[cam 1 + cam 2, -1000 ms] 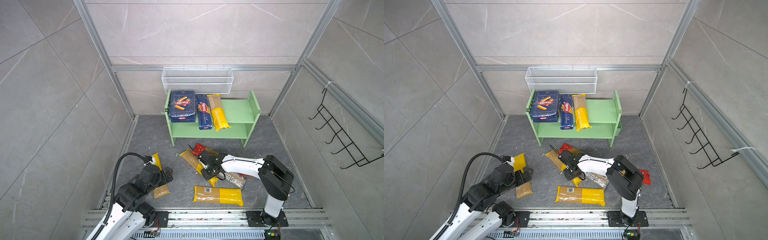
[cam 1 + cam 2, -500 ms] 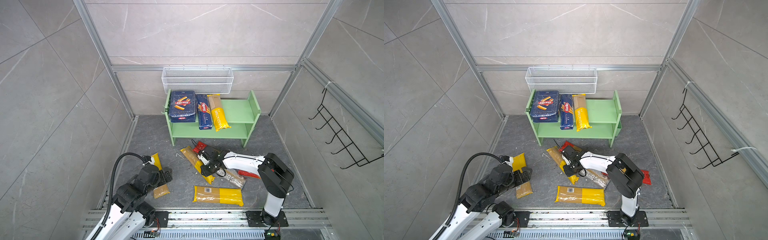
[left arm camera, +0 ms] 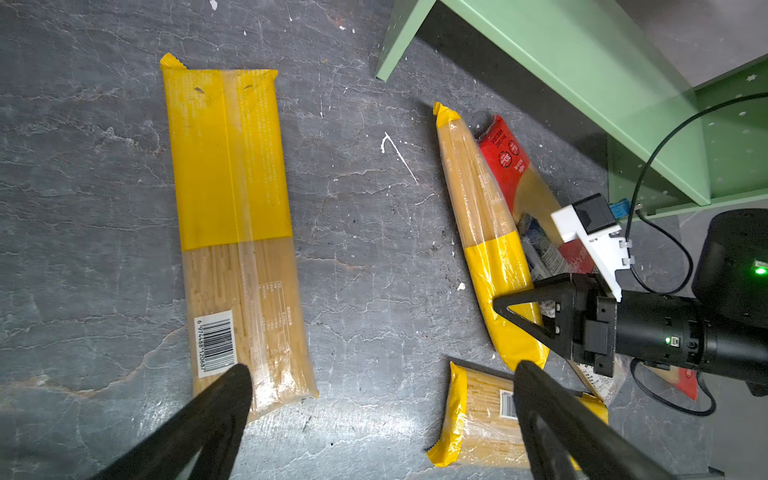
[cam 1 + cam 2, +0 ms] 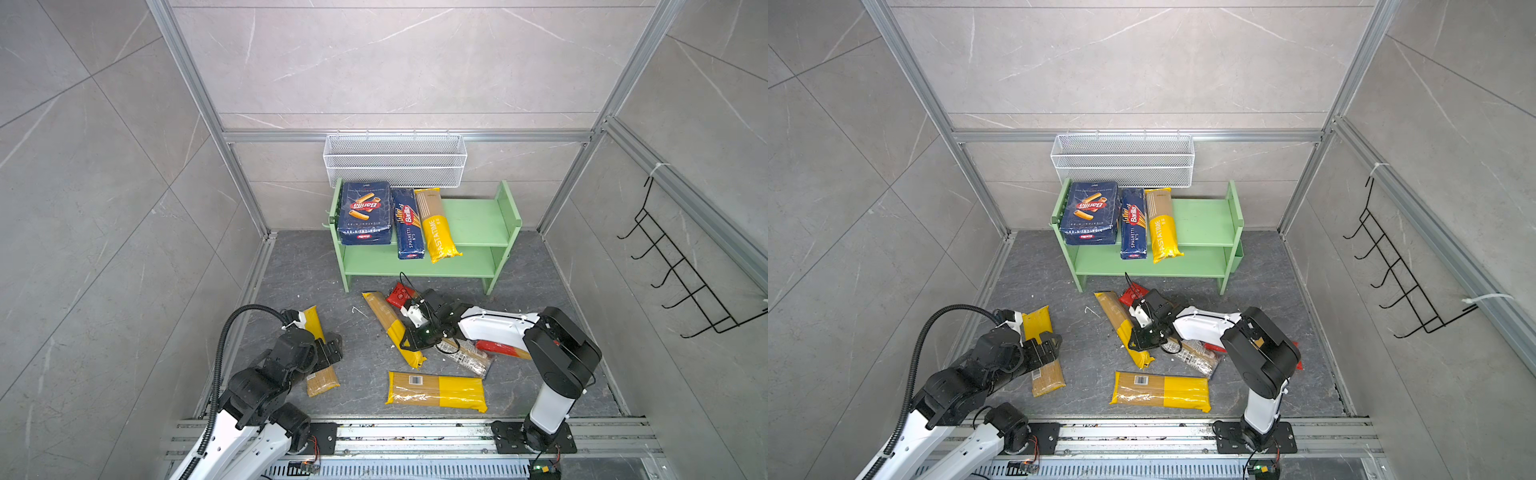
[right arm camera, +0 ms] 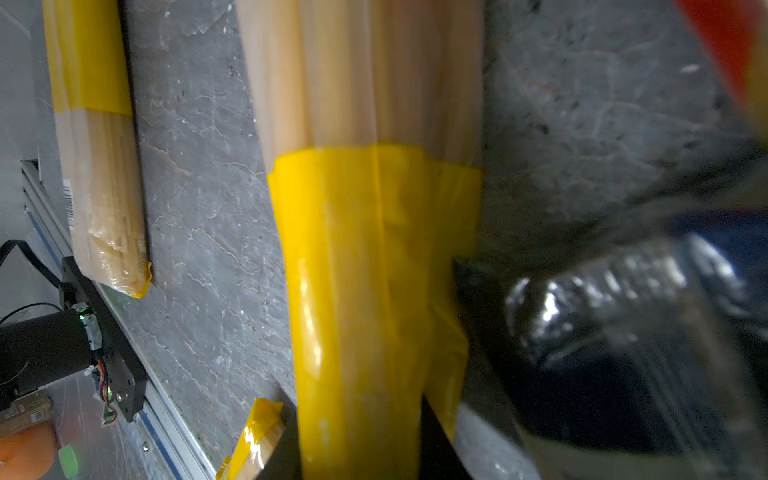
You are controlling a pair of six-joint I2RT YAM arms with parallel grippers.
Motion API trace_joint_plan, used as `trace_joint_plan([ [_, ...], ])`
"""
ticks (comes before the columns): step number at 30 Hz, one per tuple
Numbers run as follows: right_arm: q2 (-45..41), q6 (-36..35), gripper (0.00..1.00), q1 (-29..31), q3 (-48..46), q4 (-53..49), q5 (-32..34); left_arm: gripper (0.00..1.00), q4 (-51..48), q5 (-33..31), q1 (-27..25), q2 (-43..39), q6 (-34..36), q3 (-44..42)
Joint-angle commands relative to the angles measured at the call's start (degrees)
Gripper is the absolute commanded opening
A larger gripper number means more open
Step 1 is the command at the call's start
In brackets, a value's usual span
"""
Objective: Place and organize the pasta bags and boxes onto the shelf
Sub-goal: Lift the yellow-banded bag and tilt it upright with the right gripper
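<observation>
Jaws of the right gripper (image 4: 409,340) are closed narrow on the slanted yellow-and-clear packet (image 4: 384,318), pinching it at the yellow band. The right wrist view shows the film creased where a finger presses in. Jaws of the left gripper (image 3: 382,399) stand spread wide above the floor (image 4: 299,270), at the right edge of the left yellow-and-clear packet (image 3: 232,228), which lies flat at the near left under that arm.

Against one second ago:
- The right gripper and the pinched packet sit slightly farther from the rail (image 4: 415,432), toward the shelf (image 4: 478,220). The packet's far tip has crept the same way.
- More of the red-ended packet under the right forearm (image 4: 500,348) now shows.
- The left arm is unchanged, jaws equally wide.
- The shelf load is unchanged.

Floor, middle:
- The second red-ended packet (image 4: 399,295) lies just beyond the right gripper, against the pinched packet's far half.
- The clear packet with black-and-white print (image 4: 467,357) lies on the near side of the right wrist.
- The crosswise yellow-and-clear packet (image 4: 436,390) lies near the rail, apart from the rest.

Shelf, far middle: the left part of the top tier holds, left to right, the rigatoni box (image 4: 365,212), the spaghetti box (image 4: 409,224) and the shelved yellow-and-clear packet (image 4: 436,226). They lie side by side, near ends overhanging the front edge.
</observation>
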Motion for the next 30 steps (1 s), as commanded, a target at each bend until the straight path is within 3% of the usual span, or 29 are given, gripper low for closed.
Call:
trace_joint_plan([
  [1, -4.12, 2.48, 0.0, -0.33, -1.58, 2.87, -2.92, 1.0, -0.58, -0.76, 0.4, 0.54, 0.56, 2.37],
  [13, -11.25, 4.58, 0.0, -0.73, -4.73, 4.05, -2.79, 1.0, -0.06, -0.06, 0.36, 2.0, 0.84, 3.84],
  [30, -15.57, 10.42, 0.0, -2.83, -9.22, 11.3, -8.12, 1.0, 1.76, 2.0, 0.41, 2.63, 0.89, 2.35],
])
